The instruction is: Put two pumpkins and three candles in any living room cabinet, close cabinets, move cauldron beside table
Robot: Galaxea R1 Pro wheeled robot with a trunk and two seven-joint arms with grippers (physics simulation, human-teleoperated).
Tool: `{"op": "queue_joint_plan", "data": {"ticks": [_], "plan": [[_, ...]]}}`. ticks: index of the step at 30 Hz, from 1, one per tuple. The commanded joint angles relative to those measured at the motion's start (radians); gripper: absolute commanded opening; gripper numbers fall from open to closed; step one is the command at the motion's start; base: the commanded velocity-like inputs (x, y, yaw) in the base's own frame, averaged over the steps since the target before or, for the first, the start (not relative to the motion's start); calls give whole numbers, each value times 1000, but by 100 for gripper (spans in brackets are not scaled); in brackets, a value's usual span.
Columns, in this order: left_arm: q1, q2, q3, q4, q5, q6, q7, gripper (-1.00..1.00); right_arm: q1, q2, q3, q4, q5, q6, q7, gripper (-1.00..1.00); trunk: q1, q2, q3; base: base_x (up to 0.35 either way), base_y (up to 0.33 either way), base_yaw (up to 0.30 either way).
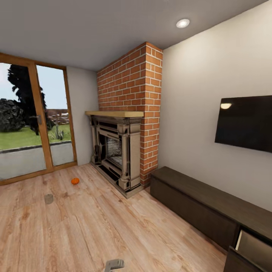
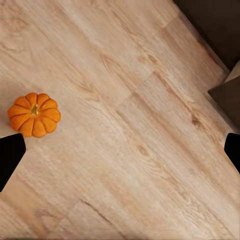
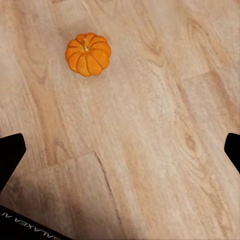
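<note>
A small orange pumpkin [image 1: 75,181] sits on the wood floor in front of the fireplace, with a stubby grey candle [image 1: 48,198] a little nearer and to its left. In the left wrist view a pumpkin [image 2: 34,114] lies on the planks beside one black fingertip [image 2: 10,155]; my left gripper [image 2: 120,150] hangs open above bare floor. Well ahead of my open right gripper [image 3: 120,150] the right wrist view has a pumpkin [image 3: 88,54] on the floor. The dark-brown cabinet [image 1: 204,206] runs along the right wall, one drawer [image 1: 253,245] pulled out, pale inside. Cauldron and table are out of view.
A red-brick chimney with an ornate grey fireplace [image 1: 117,155] stands ahead. A black TV [image 1: 245,122] hangs above the cabinet. Glass doors [image 1: 34,124] fill the left wall. A small grey shape [image 1: 114,264] sits at the head view's lower edge. The cabinet corner [image 2: 215,25] shows near my left gripper.
</note>
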Motion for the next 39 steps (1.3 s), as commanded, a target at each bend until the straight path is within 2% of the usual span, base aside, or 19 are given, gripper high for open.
{"op": "queue_joint_plan", "data": {"ticks": [1, 23, 39], "plan": [[0, 0, 0, -1, 10, 8, -2, 100, -1, 0, 7, 2, -11, -4, 4, 100, 0, -1, -1, -8, 0, 266], [0, 0, 0, -1, 12, 9, -4, 100, -1, 0, 7, 3, -11, -4, 5, 100, 0, -1, -1, -2, -7, 286], [0, 0, 0, -1, 12, 10, -4, 100, -1, 0, 7, 2, -11, -4, 5, 100, 0, -1, -1, -86, 242, 22]]}}
